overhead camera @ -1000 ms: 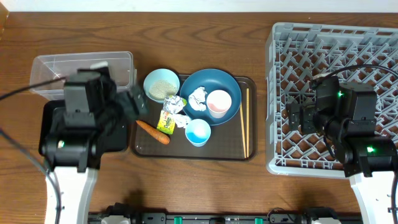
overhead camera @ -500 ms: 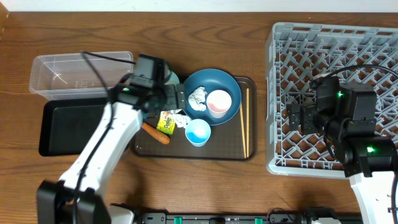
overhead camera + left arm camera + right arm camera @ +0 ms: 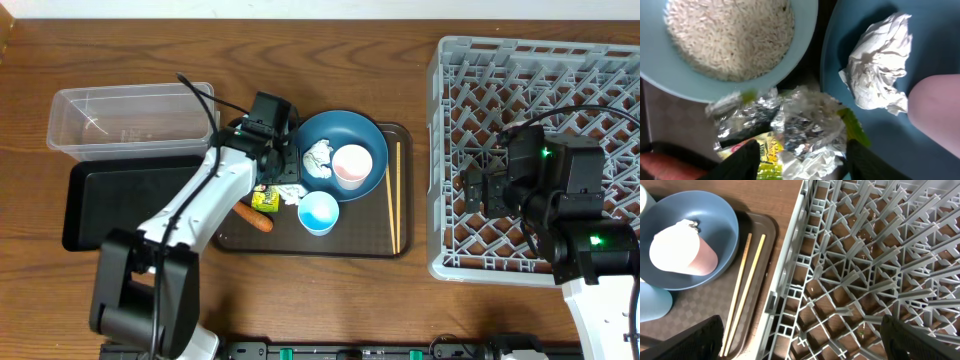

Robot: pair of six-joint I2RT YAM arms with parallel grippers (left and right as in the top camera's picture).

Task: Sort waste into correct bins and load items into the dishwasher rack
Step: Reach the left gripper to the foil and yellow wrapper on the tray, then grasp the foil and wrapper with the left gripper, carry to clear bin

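Loose rice (image 3: pixel 730 35) in bowl (image 3: pixel 690 87), crumpled paper (image 3: pixel 877 65), pink cup (image 3: pixel 940 110) in blue dish (image 3: pixel 935 30)

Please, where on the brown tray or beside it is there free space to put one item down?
Free: the floor of the brown tray between the light blue cup and the chopsticks, and the bare tabletop between that tray and the grey rack. Crowded: the tray's left end, where foil, wrapper and carrot lie together by the left gripper.
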